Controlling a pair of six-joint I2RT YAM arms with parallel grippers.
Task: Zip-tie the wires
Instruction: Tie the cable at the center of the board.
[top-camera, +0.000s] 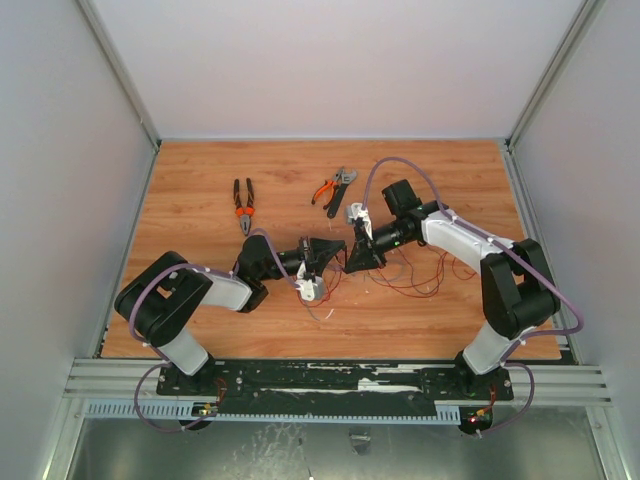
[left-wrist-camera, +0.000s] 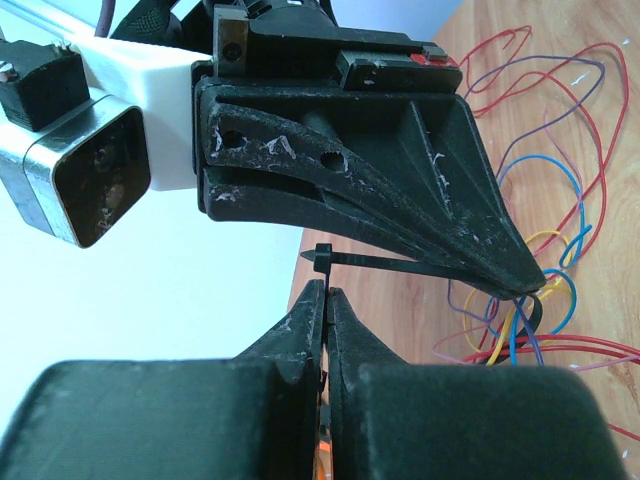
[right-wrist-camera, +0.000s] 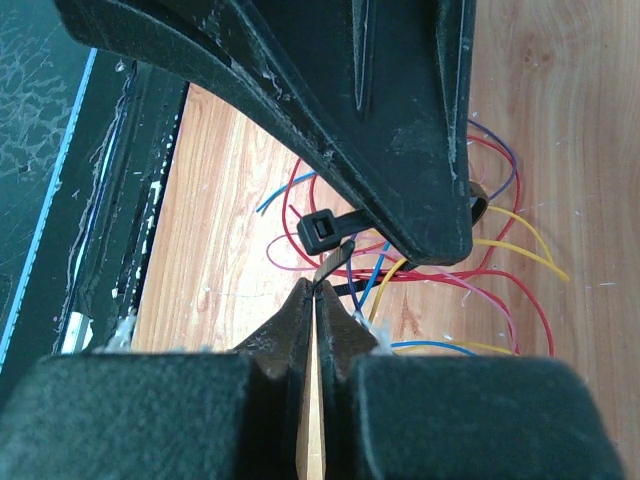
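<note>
The zip tie hangs above the middle of the tabletop, its square head just beside my left end effector. That one and my right end effector are both pressed together, each pinching the black strip. The wires spill rightward in coloured loops. Orange-handled pliers and cutters lie farther back, well apart from the walls.

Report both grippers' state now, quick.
Left gripper: closed, pinching the zip tie.
Right gripper: closed, also gripping the zip tie.
</note>
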